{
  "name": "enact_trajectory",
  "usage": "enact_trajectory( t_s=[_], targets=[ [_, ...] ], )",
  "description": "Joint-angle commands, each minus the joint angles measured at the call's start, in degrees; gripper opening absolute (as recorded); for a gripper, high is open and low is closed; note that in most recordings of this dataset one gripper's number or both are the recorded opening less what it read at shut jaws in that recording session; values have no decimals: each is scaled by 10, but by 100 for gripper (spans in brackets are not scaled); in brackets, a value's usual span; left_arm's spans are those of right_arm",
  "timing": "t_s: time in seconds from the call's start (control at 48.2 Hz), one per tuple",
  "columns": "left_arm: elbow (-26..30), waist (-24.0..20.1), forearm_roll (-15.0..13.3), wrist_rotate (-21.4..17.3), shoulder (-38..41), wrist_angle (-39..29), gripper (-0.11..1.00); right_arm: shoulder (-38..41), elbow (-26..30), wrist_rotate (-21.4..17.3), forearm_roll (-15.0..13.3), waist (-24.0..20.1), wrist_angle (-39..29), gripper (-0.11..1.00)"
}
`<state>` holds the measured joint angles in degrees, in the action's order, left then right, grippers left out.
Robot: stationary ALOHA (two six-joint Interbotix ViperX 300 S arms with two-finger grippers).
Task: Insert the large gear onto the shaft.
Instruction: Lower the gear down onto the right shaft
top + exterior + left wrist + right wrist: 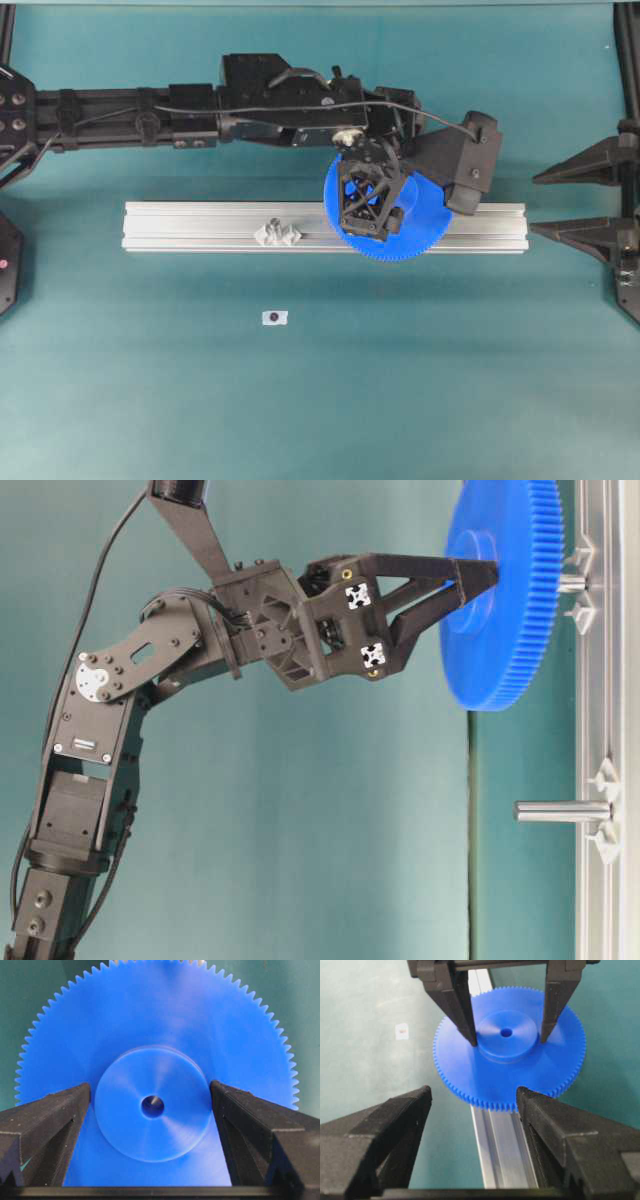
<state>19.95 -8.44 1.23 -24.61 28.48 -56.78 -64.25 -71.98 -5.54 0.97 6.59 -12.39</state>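
Observation:
The large gear (pixel 420 235) (pixel 510 620) (pixel 520 1067) lies flat over the right part of the aluminium rail (pixel 200 225). It sits on the shaft (pixel 572 581), a short length of which shows between gear and rail. The shaft's silvery tip (pixel 155 1101) shows inside the gear's (pixel 150 1020) centre hole. My left gripper (pixel 372 228) (pixel 468 588) (pixel 150 1092) (pixel 507 1039) is open, a finger on each side of the raised hub with a slim gap. My right gripper (pixel 537 205) (pixel 474 1095) stands open and empty just off the rail's right end, pointing at the gear.
A second, thicker pin (pixel 276 232) (pixel 560 810) with clear mounts stands bare on the rail left of the gear. A small white tag with a dark spot (pixel 274 317) (pixel 401 1031) lies on the teal table in front of the rail (pixel 502 1145).

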Motion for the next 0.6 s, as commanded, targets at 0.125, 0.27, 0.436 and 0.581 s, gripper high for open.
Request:
enact_trajectory(
  t_s=[0.125,0.27,0.436,0.581],
  targets=[
    [23,-5,4,1,-15,-11,94,4,7,-5,0,1,4,76],
    [18,-5,4,2,-13,-18,93,4,8,-5,0,1,4,76],
    [9,6,4,11,-12,-20,93,4,8,-5,0,1,5,76],
    [5,11,4,17,-4,-18,93,4,6,-5,0,1,7,76]
  ],
)
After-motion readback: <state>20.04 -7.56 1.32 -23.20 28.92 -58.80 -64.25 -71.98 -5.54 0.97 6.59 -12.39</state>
